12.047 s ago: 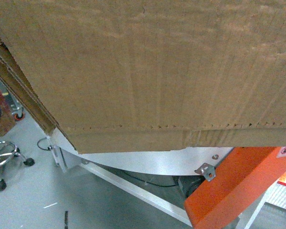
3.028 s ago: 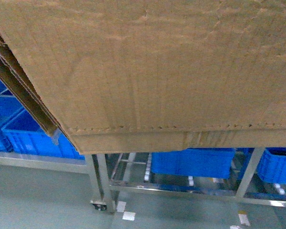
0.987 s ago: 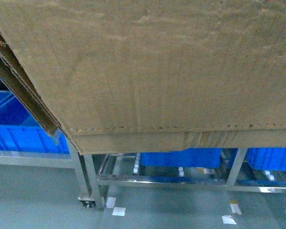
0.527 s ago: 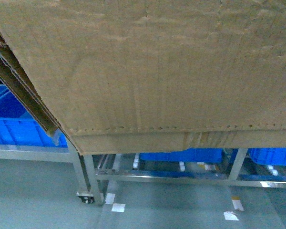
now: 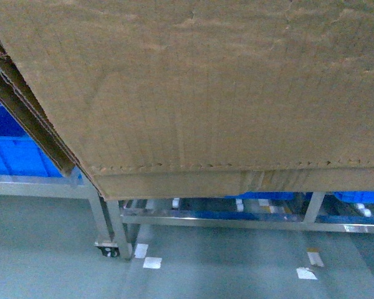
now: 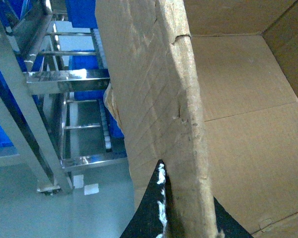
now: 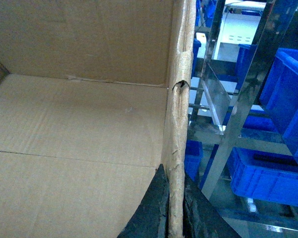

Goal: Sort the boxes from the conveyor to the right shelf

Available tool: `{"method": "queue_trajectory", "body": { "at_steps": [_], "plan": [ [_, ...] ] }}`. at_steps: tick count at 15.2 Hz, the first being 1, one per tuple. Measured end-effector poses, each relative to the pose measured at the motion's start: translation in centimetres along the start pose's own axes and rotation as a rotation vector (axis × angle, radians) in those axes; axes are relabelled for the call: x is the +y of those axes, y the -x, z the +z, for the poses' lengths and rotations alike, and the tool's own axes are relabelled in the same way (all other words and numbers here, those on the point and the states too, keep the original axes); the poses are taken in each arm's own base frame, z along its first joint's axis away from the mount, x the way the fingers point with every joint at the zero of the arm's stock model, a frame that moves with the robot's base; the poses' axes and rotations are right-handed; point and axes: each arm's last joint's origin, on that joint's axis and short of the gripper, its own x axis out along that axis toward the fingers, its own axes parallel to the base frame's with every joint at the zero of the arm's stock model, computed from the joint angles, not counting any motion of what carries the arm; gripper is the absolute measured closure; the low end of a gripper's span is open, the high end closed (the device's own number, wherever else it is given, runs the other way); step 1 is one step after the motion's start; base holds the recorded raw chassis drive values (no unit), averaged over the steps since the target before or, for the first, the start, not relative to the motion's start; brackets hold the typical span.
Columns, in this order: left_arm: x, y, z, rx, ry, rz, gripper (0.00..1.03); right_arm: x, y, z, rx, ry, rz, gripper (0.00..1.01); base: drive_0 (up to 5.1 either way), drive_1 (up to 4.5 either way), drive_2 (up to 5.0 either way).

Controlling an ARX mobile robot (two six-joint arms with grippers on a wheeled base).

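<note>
Corrugated brown cardboard box fills most of head view, held up off the floor; perforated line runs near its lower edge. Both grippers grip it by the ragged top edges: left gripper clenched astride one wall, black fingers either side of the torn rim; right gripper likewise clamped on the opposite wall, w/ a small tear in the edge just above it. Box interior bare in both wrist views.

Surroundings: silver metal-frame shelf stands beyond and below the box, its lower rail and a castered leg visible under the box bottom; small white rollers show btwn rails. Blue crates sit on the rack at left and right, partly hidden by the box. Grey floor carries white tape marks. Box blocks nearly all forward sight of the shelf.

Cf. 0.5 s ago: rack frame sits slightly higher in view and less blue crate shows under the box; box position in view unchanged. Cf. 12 s ago: conveyor's white rim and orange housing gone, replaced by shelf and crates.
</note>
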Motion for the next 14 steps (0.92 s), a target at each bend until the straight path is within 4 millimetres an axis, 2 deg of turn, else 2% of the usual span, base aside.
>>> {"method": "queue_trajectory", "body": {
  "at_steps": [14],
  "plan": [
    [0.03, -0.04, -0.03, 0.003, 0.001, 0.0, 0.99, 0.0, -0.02, -0.05, 0.004, 0.0, 0.0, 0.98, 0.0, 4.27, -4.3]
  ]
}}
